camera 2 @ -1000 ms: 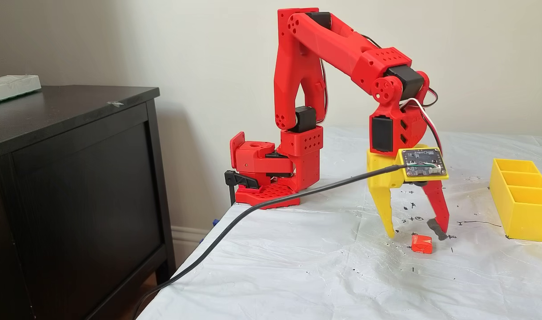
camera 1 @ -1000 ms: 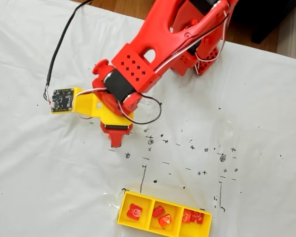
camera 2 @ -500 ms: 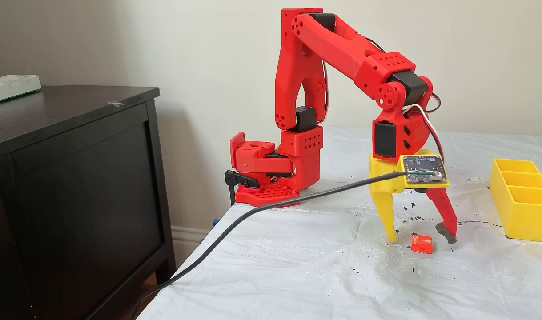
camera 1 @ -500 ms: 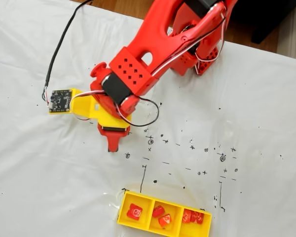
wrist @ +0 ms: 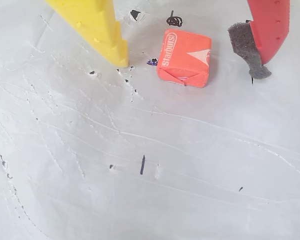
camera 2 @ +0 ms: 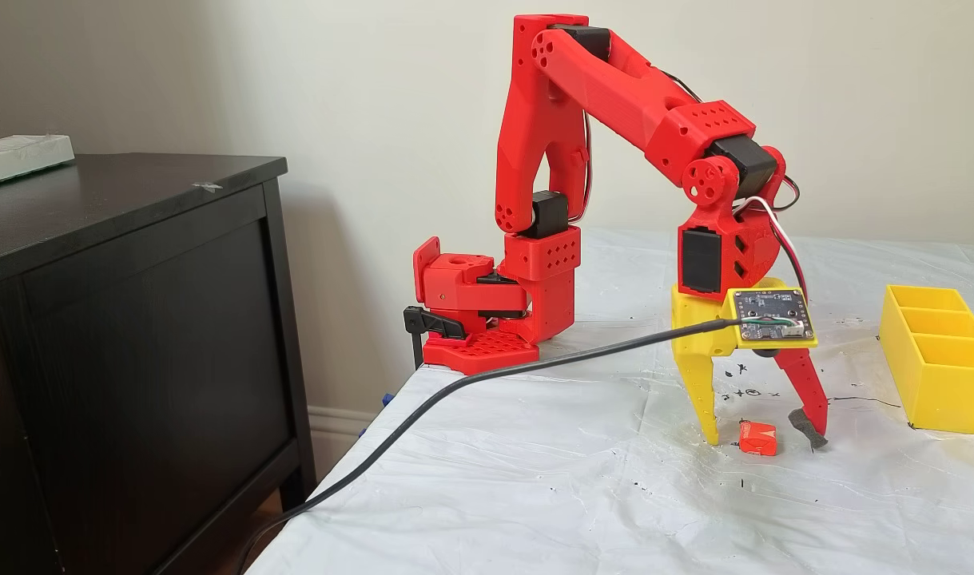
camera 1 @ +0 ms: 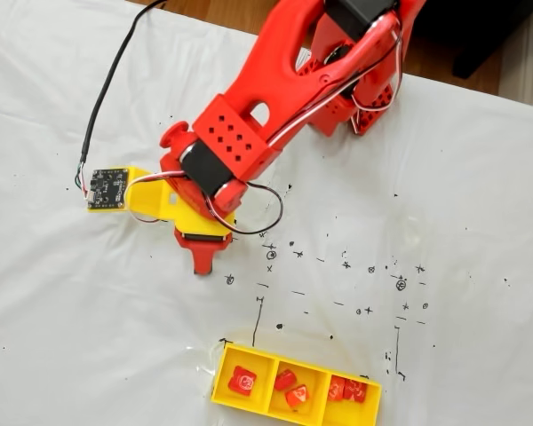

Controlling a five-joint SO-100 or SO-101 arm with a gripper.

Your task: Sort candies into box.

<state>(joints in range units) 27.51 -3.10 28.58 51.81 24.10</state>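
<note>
I have the gripper (camera 2: 765, 441) spread wide and straddling the last loose candy (camera 2: 757, 438) on the worktop (camera 2: 534, 495), tips at or just above the sheet; I can't tell which. In the wrist view the candy (wrist: 184, 57) sits between the yellow finger (wrist: 102, 30) and the red finger (wrist: 267, 25), about midway, touching neither. The grey pad (wrist: 246, 50) on the red finger hangs loose at the tip.

The box (camera 1: 293, 389) sits near the front edge in the top fixed view, well apart from the gripper. Five candies are in it: one in the left cell (camera 1: 242, 380), two in the middle (camera 1: 290, 389), two in the right (camera 1: 347, 390).

To do this grab well, I think:
- keep the candy centred while closing, else the red finger will shove it across the sheet.
- keep the tips low; the candy is short and could slip under.
- close slowly, square to the flat sides, since the wrapper looks slick.
- watch that loose pad; it could fold and spoil the grip.
- lift straight up, then swing to the left cell.
</note>
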